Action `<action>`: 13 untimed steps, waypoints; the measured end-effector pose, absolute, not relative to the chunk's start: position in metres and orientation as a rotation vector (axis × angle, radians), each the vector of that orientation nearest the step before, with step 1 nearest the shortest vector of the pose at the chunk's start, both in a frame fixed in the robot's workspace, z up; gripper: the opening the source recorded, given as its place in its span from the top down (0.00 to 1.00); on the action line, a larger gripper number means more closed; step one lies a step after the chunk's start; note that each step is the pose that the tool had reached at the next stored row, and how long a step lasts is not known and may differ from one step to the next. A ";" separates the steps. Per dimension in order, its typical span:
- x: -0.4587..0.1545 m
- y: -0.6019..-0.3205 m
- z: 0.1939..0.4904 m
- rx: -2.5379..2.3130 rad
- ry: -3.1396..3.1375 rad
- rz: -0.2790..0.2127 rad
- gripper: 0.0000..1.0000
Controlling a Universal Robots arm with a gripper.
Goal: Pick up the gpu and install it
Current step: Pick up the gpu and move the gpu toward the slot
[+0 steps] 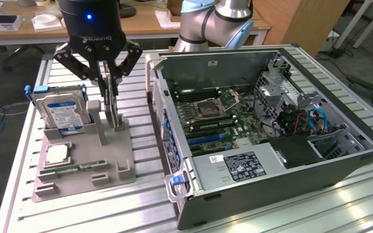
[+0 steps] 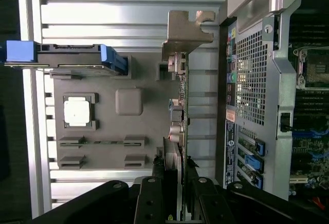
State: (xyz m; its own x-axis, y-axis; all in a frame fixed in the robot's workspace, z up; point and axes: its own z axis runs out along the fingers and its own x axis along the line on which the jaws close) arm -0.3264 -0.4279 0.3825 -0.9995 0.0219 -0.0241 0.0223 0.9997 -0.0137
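The gpu [image 1: 113,108] stands on edge in a slot of the grey holder [image 1: 118,155], at the exterior view's left. In the wrist view the gpu [image 2: 182,106] shows edge-on, with its silver end bracket [image 2: 186,29] at the far end. My gripper [image 1: 109,87] hangs straight above the card, a finger on each flat side. The wrist view shows the gripper [image 2: 175,175] with its black fingers [image 2: 157,183] pressed against the card's near end. The card's lower edge still sits at the holder. The open computer case [image 1: 271,121] lies beside the holder, motherboard [image 1: 219,116] exposed.
On the holder stand a blue-labelled hard drive [image 1: 60,111], a CPU [image 1: 57,154] and a narrow memory stick [image 1: 76,168]. The case's rear wall [image 2: 252,80] runs close beside the card. The table is of aluminium slats [image 1: 76,213]. Desks and cables lie behind.
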 end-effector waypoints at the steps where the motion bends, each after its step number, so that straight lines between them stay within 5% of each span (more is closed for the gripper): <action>1: -0.326 -0.428 0.383 0.035 3.118 -0.022 0.74; 13: -0.326 -0.428 0.391 0.035 3.117 -0.022 0.74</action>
